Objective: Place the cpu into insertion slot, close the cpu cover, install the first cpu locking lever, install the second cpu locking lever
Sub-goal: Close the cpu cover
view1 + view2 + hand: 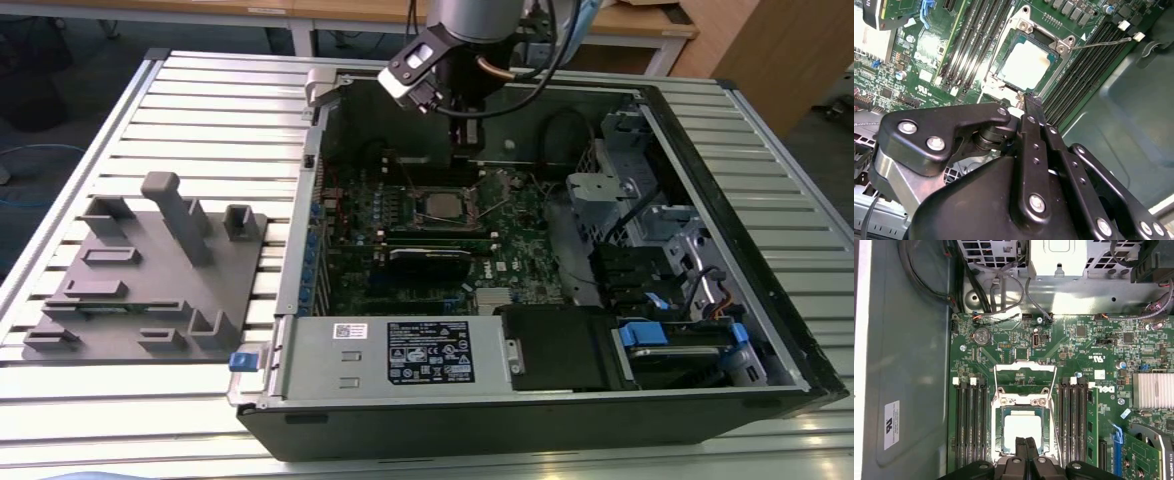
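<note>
Cpu placement looks done: the gripper [1024, 441], fingers pressed together and holding nothing, has its tips at the near edge of the slot; just beyond them the cpu [1023, 429] sits in the insertion slot [1000, 437], pale metal top uncovered; the cover stands open beyond it; a thin wire locking lever [1104, 42] sticks out loose over the memory slots [1079, 75]; both levers appear unlatched.
</note>
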Controlling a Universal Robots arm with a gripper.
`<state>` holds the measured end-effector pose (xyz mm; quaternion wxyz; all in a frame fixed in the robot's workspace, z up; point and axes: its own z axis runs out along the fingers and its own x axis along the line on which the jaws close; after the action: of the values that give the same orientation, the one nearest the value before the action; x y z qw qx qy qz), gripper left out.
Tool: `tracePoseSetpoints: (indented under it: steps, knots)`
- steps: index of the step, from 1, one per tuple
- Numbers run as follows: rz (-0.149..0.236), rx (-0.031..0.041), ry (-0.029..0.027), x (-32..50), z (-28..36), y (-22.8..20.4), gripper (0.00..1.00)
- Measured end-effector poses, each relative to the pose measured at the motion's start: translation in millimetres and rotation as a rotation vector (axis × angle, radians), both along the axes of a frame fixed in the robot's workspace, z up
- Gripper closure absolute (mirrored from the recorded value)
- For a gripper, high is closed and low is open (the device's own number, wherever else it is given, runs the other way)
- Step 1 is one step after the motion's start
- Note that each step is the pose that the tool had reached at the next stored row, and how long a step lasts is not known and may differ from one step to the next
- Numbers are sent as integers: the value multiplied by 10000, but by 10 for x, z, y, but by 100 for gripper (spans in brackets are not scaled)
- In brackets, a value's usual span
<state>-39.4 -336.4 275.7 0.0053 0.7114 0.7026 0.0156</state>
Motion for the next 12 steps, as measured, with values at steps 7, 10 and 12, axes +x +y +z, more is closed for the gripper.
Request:
tracePoseSetpoints:
  steps: [7, 10, 12]
  knots:
    - [0, 0, 0, 0, 5, 0, 90]
    - [0, 0, 0, 0, 5, 0, 90]
    - [0, -3, 2, 0, 10, 0, 90]
